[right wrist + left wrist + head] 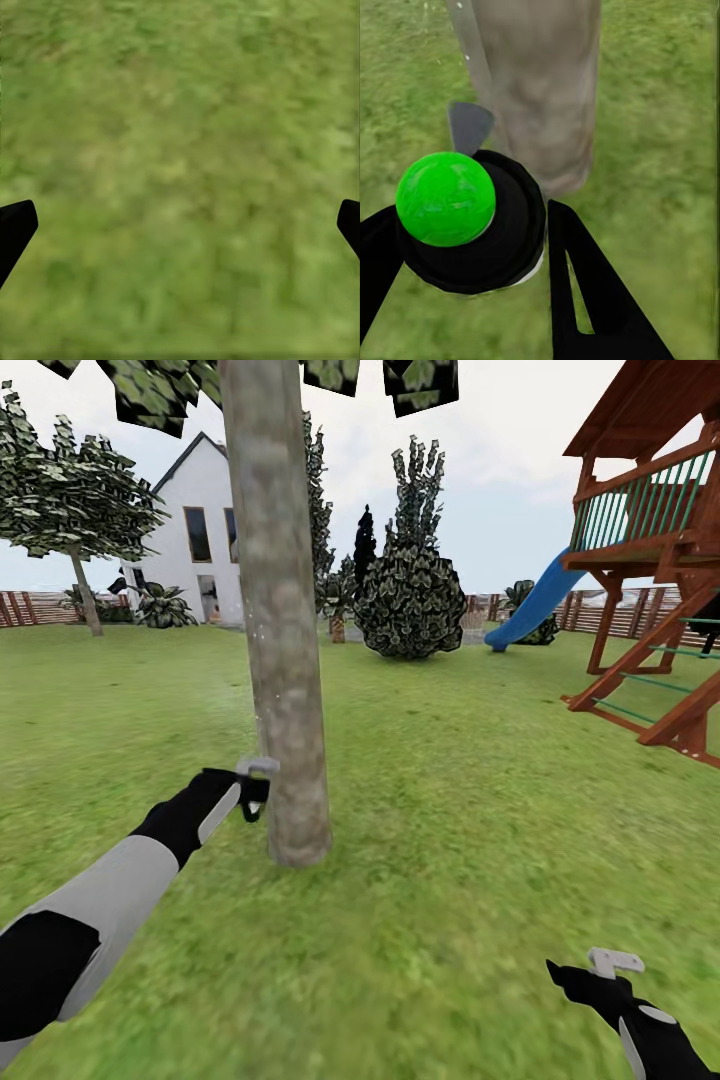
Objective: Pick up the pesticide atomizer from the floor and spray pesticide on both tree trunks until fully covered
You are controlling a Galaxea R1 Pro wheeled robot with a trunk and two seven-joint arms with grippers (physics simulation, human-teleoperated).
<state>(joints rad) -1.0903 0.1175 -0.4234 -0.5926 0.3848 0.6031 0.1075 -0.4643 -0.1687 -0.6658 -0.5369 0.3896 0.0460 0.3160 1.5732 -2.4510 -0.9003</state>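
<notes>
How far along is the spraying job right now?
Done: the pesticide atomizer is off the grass, gripped in the left hand. In hand: it is held close to the near tree trunk, low down near its base; faint pale specks show beside the trunk, though coverage is hard to judge. Left: finishing this trunk, then the other tree by the house. The right hand hangs open over grass.

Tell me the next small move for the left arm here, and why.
Probably raise the left gripper slowly up along the tree trunk while spraying. It holds the spray bottle low, close beside the trunk's base, so the spray reaches only the lower bark. Most of the trunk rises well above it. The right gripper hangs open over grass and need not move.
</notes>
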